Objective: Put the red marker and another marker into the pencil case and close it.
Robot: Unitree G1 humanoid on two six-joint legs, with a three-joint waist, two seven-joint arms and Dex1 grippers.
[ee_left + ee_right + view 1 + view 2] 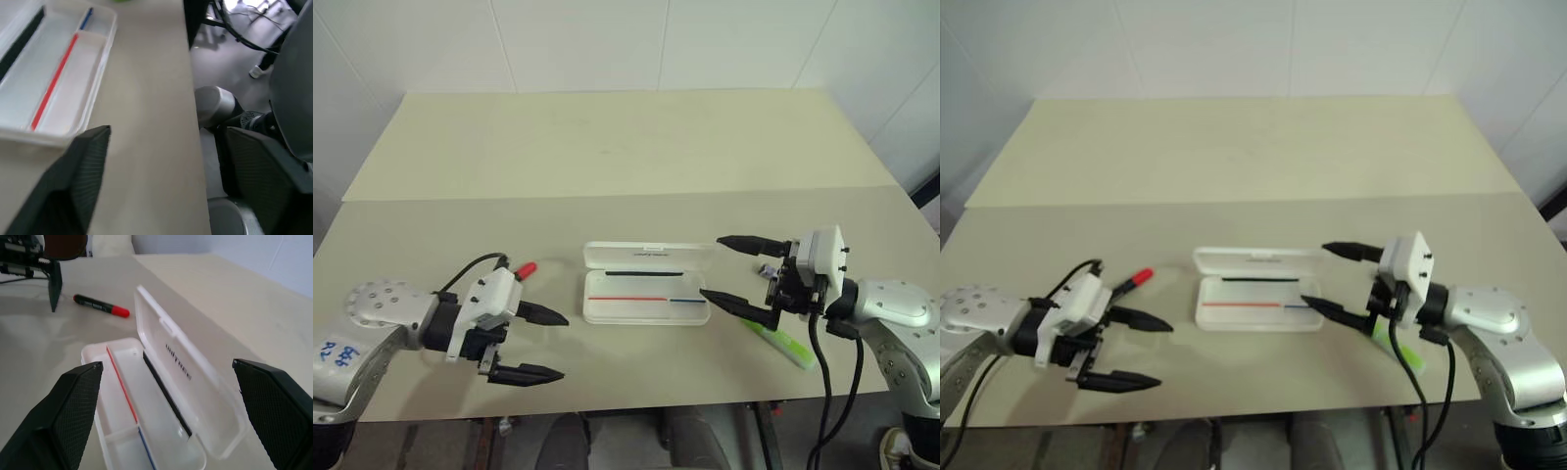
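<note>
head views: the pencil case [646, 294] lies open mid-table [607, 157], lid standing up at a slant, tray holding neither marker. the red marker [522, 269] lies on the table left of the case, partly hidden behind the left claw [540, 343], whose fingers stand spread wide with nothing between them. the green highlighter [788, 346] lies right of the case near the front edge, under the right claw [736, 272], likewise spread and empty, hovering just beside the case's right end.

left wrist view: the case tray [54, 83] shows its red-blue stripe lining; both fingers are in frame, clear of the case.

right wrist view: the red marker [100, 306] lies flat, black barrel and red end, well apart from the case [161, 396]; the lid [188, 377] bears the lettering.

assessment: both markers are judged light, rigid, smooth cylinders, liable to roll or slip; pinch each across mid-barrel. the highlighter is thicker, so an easier hold. the case looks like light hard plastic, likely to slide when pushed; press the lid at its free long edge to close.
</note>
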